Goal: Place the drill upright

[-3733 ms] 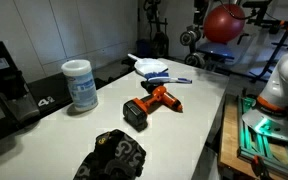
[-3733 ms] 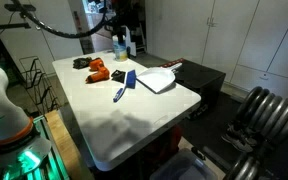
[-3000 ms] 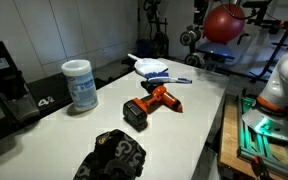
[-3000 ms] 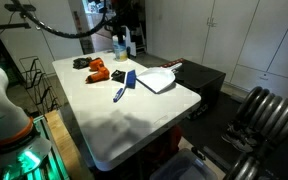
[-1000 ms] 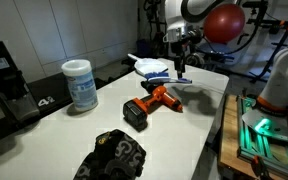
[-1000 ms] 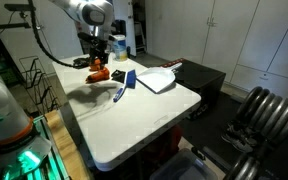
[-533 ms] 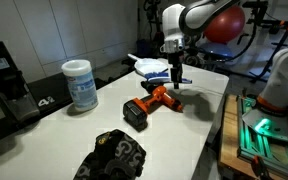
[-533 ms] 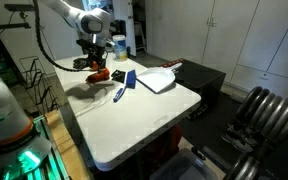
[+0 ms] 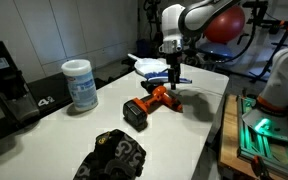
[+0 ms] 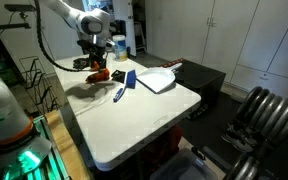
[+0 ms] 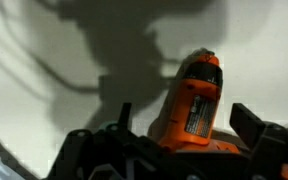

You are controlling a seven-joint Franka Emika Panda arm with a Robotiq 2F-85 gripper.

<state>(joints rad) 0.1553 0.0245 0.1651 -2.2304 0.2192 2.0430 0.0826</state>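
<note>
An orange and black drill point(image 9: 149, 104) lies on its side on the white table point(image 9: 102, 115); it also shows small in an exterior view point(image 10: 99, 73). My gripper point(image 9: 174, 82) hangs just above the drill's front end, also seen in an exterior view point(image 10: 98, 62). In the wrist view the drill's orange body point(image 11: 192, 105) lies between my two fingers, and my gripper point(image 11: 184, 120) is open around it without touching. One black finger point(image 11: 256, 125) shows at the right.
A tub of wipes point(image 9: 81, 85) stands beside the drill. A black glove-like object point(image 9: 114, 157) lies at the table's near end. A white dustpan point(image 10: 156, 79) and a blue brush point(image 10: 124, 85) lie beyond the drill. A red ball point(image 9: 224, 22) sits behind.
The arm came into view from out of frame and moved over the table. Within the last few seconds my gripper dropped down to just above the drill's front end. The drill has not moved.
</note>
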